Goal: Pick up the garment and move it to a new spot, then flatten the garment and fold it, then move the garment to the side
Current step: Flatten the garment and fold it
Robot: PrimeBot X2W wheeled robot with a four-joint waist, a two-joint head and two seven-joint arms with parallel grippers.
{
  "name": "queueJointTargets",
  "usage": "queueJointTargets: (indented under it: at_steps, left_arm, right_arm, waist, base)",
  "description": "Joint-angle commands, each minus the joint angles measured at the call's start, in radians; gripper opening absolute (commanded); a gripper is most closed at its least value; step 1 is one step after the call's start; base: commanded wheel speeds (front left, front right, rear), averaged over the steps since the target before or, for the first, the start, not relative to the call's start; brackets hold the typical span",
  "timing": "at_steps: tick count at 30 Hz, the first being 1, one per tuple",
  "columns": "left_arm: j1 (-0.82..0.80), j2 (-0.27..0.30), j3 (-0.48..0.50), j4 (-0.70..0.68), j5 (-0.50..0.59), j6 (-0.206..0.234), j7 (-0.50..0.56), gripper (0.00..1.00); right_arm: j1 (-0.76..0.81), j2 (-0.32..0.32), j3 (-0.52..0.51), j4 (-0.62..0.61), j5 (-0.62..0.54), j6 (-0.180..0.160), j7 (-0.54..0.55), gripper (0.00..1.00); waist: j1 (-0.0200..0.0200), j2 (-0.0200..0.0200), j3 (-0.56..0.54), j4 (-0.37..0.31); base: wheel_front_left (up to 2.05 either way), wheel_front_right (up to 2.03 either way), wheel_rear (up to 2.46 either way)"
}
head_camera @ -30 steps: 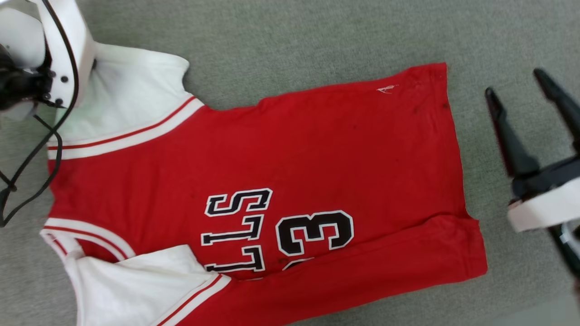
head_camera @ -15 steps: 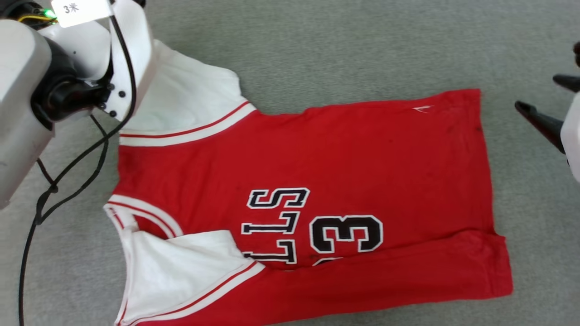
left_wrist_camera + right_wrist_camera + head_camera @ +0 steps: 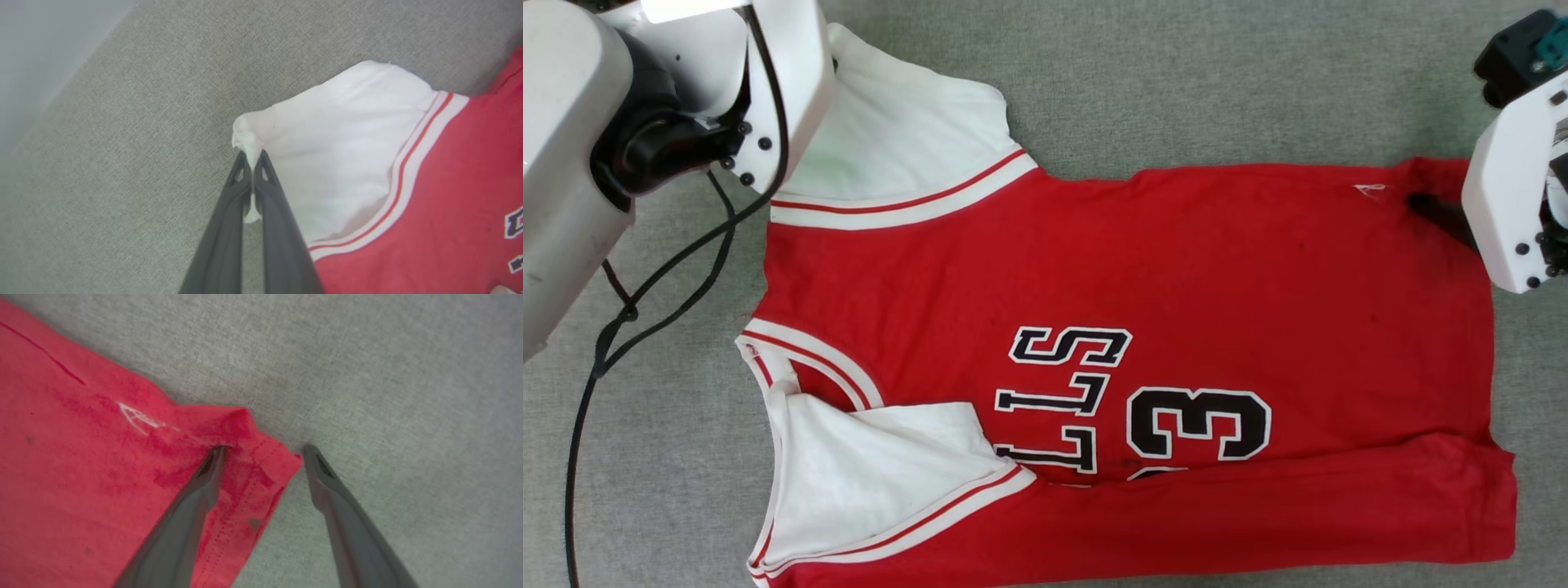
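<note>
Shirt: the red shirt (image 3: 1176, 269) lies flat on the grey tabletop (image 3: 1176, 82), collar end to the left and hem to the right, with the lettering facing up.
Near edge: the near sleeve (image 3: 882, 474) and a long near strip (image 3: 1258, 506) are already turned in over the front.
Left hand: the left hand (image 3: 253, 157) is closed tight, pinching the outer tip of the far white sleeve (image 3: 327, 155) at the far left.
Right hand: the right hand (image 3: 264, 451) is wide open and holds nothing. It straddles the far right hem corner (image 3: 245, 428), one finger on the red cloth and the other on the tabletop just beside it.
Step in hand: probably taking both ends of the far edge, to fold it toward the near side.
How to do it well: lower the right hand until the corner sits deep between the fingers, then close on both layers of the hem.
Care: keep the far edge taut between the two hands, lift them together and carry them evenly, so the fold line runs straight.
Risk: a shallow bite on the hem may slip, and an uneven lift could skew the fold.
</note>
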Motion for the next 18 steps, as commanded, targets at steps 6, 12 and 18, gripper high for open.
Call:
queueJointTargets:
  at_steps: [6, 12, 18]
  left_arm:
    - [-0.009, 0.003, -0.014, 0.018, 0.001, -0.002, -0.026, 0.0]
    - [0.028, 0.013, -0.022, 0.021, -0.021, -0.003, -0.074, 0.0]
    - [0.103, 0.037, -0.04, -0.021, -0.046, -0.003, -0.138, 0.0]
  right_arm:
    - [0.058, 0.016, 0.152, 0.075, 0.057, 0.003, -0.017, 0.32]
    - [-0.02, -0.02, 0.142, 0.096, 0.087, 0.001, -0.124, 0.0]
    - [0.009, -0.074, 0.155, 0.086, 0.116, 0.0, -0.238, 0.0]
  waist:
    - [-0.0001, 0.0, 0.017, 0.014]
    - [-0.0001, 0.0, -0.049, 0.011]
    - [-0.0001, 0.0, -0.161, 0.03]
  base:
    - [0.0, 0.0, 0.0]
    - [0.0, 0.0, 0.0]
    - [0.0, 0.0, 0.0]
